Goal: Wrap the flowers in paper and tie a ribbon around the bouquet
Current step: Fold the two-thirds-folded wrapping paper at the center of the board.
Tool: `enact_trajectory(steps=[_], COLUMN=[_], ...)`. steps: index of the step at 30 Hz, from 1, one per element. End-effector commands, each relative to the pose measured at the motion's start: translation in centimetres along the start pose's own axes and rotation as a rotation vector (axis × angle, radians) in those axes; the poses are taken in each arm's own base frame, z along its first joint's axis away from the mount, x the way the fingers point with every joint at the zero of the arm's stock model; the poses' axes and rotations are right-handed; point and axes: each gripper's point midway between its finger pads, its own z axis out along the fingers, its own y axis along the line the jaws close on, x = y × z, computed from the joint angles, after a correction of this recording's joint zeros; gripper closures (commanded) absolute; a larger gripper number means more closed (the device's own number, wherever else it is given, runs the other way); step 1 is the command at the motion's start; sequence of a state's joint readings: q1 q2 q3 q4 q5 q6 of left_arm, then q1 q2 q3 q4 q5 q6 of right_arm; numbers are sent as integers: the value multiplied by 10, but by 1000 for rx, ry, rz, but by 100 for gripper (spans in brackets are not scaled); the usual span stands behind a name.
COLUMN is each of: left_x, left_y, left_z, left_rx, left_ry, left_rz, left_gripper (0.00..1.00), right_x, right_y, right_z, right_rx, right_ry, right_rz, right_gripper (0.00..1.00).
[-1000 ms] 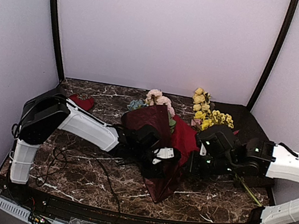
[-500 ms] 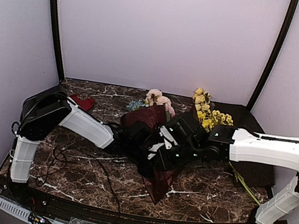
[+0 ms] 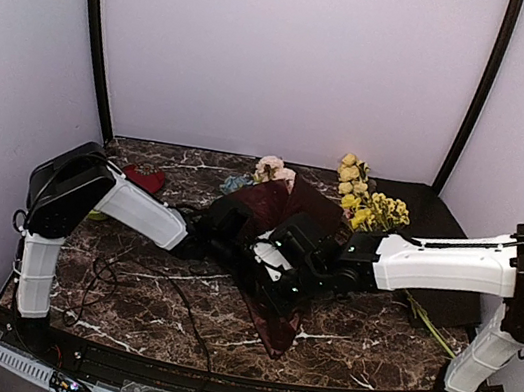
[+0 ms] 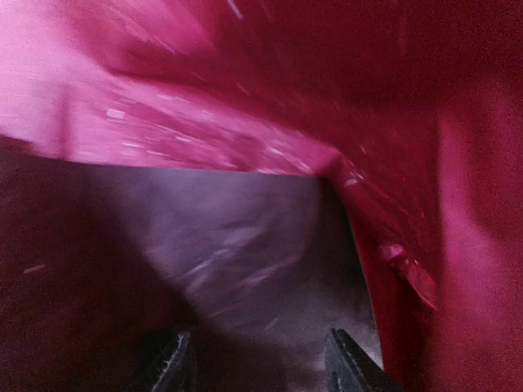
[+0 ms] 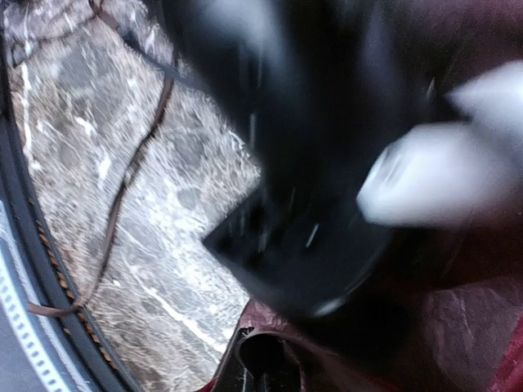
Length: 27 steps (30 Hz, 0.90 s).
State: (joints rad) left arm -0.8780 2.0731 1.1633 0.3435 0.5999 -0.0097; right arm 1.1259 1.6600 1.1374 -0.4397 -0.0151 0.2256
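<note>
The only holder here is the bouquet (image 3: 278, 313), a cone of crinkled burgundy paper (image 3: 263, 202) lying on its side at the middle of the dark brown, white-veined marble table (image 3: 373, 343). Its narrow tip points toward the near edge. From its wide far mouth spill the flowers (image 3: 273, 168): soft pink and white rose heads with a bit of blue cluster at their left.

Both arms meet over the cone's waist and hide it. Seen from the left wrist, the paper is glossy and creased, bright red where light hits it. The left gripper (image 4: 257, 369) has its jaws spread, with the sheet ahead of them and nothing seen pinched between.

The right gripper (image 5: 263, 366) has its jaws pressed together. That view is blurred, so whether paper is caught in them cannot be told.

The thin dark cord-like ribbon (image 3: 184, 306) trails in loose loops over the marble, left of the cone's tip.

Loose yellow-blossomed stems (image 3: 370, 203) lie at the far right, and a small red heart-shaped lump (image 3: 146, 178) sits at the far left
</note>
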Motion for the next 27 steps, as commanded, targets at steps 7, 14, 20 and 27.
enact_trajectory(steps=[7, 14, 20, 27], left_x=[-25, -41, -47, -53], left_y=[36, 44, 46, 24], left_z=[-66, -119, -160, -179], left_rx=[-191, -310, -387, -272], left_ry=[-65, -149, -202, -288], left_rz=[-88, -76, -91, -166], left_gripper=[43, 35, 30, 41], right_x=[6, 3, 5, 5], right_y=[7, 8, 8, 9], right_z=[19, 28, 32, 35], right_rx=[-7, 31, 36, 36], right_ry=[29, 50, 54, 45], right_rz=[-97, -169, -175, -178], right_gripper=[100, 100, 100, 100])
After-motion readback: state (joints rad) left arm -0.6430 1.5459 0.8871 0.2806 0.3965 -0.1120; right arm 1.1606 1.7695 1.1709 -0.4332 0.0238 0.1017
